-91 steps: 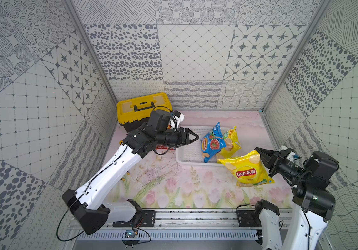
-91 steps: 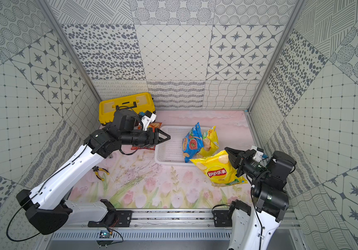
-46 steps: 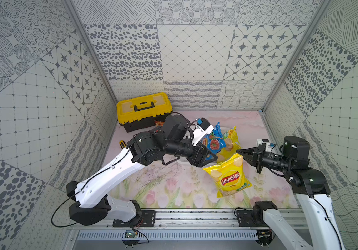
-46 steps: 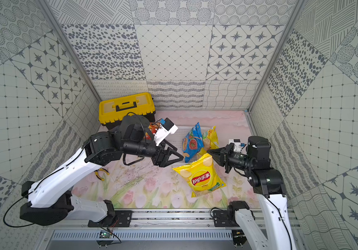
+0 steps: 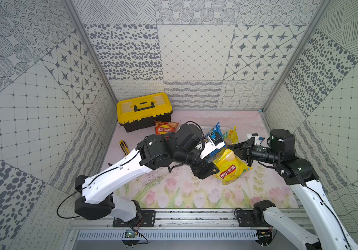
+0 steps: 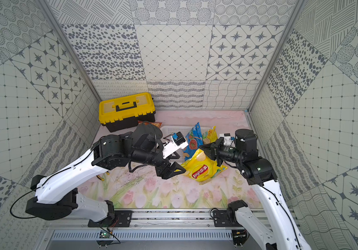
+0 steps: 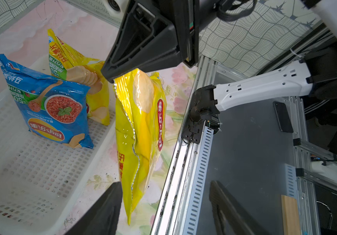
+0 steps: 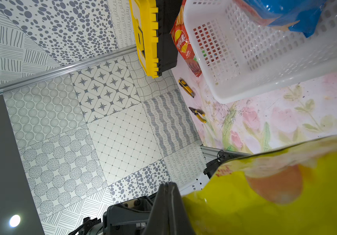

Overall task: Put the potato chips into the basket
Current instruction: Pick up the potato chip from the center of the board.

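Note:
My right gripper (image 5: 230, 147) (image 7: 109, 77) is shut on the top edge of a yellow potato chips bag (image 5: 231, 168) (image 6: 201, 169) (image 7: 141, 126), which hangs above the mat just in front of the white basket (image 6: 169, 130) (image 7: 31, 173). Open, my left gripper (image 6: 181, 163) (image 7: 164, 183) straddles the bag's lower end, one finger (image 7: 110, 199) close beside it. A blue bag (image 6: 193, 140) (image 7: 49, 105) and a second yellow bag (image 6: 210, 134) (image 7: 71, 59) stand in the basket. A red-orange bag (image 5: 165, 129) (image 8: 183, 44) lies on the mat to the left of the basket.
A yellow-and-black toolbox (image 5: 143, 110) stands at the back left, next to the red-orange bag. A yellow utility knife (image 5: 124, 147) and pliers (image 8: 198, 114) lie on the mat to the left of the basket. The patterned walls close in on three sides.
The right gripper carried the yellow bag left toward the basket's front. The left arm swung from above the basket over to the bag, and its jaws opened wider.

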`<action>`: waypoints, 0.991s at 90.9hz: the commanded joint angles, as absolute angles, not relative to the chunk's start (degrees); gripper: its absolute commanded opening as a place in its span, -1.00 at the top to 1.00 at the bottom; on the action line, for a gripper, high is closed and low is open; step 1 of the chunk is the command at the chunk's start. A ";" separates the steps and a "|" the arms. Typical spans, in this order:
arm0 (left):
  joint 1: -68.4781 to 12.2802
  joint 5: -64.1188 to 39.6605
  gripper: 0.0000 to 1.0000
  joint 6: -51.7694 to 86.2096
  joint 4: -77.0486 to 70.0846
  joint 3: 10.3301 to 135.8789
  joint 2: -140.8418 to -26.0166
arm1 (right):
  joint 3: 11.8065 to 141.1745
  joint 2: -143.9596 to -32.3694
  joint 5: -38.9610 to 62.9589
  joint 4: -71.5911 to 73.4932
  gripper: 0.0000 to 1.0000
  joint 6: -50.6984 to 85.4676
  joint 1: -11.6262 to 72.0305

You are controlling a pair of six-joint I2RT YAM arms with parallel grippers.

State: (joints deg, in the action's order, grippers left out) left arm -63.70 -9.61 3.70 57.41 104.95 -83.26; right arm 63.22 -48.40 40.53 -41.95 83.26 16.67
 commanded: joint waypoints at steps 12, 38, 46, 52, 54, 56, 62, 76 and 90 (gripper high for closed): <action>-64.92 -2.73 -0.47 -1.41 59.58 104.48 -85.66 | 64.60 -48.66 37.29 -36.17 1.00 85.77 20.00; -64.73 2.44 -0.47 -1.28 58.18 101.80 -85.16 | 64.57 -48.95 36.61 -33.71 1.00 86.98 22.93; -64.79 2.24 -0.37 -1.10 57.72 101.09 -84.89 | 64.55 -48.89 36.49 -33.23 1.00 87.40 23.73; -64.80 1.47 -0.25 -0.92 57.77 100.83 -85.08 | 64.78 -48.95 36.22 -33.14 1.00 87.41 24.11; -64.85 1.16 -0.20 -0.82 58.01 100.88 -85.17 | 64.89 -48.93 36.17 -33.14 1.00 87.38 24.18; -64.79 0.86 -0.15 -0.71 58.19 100.89 -85.36 | 64.87 -48.95 36.09 -33.09 1.00 87.43 24.28; -64.78 0.26 -0.02 -0.19 58.51 100.82 -85.57 | 64.90 -48.91 35.92 -32.81 1.00 87.59 24.41; -64.82 0.13 0.32 0.55 58.45 100.72 -85.46 | 65.08 -49.13 36.07 -32.35 1.00 87.63 24.57; -64.82 0.60 0.71 1.10 59.10 100.99 -85.56 | 64.98 -49.39 36.24 -32.26 1.00 87.64 24.73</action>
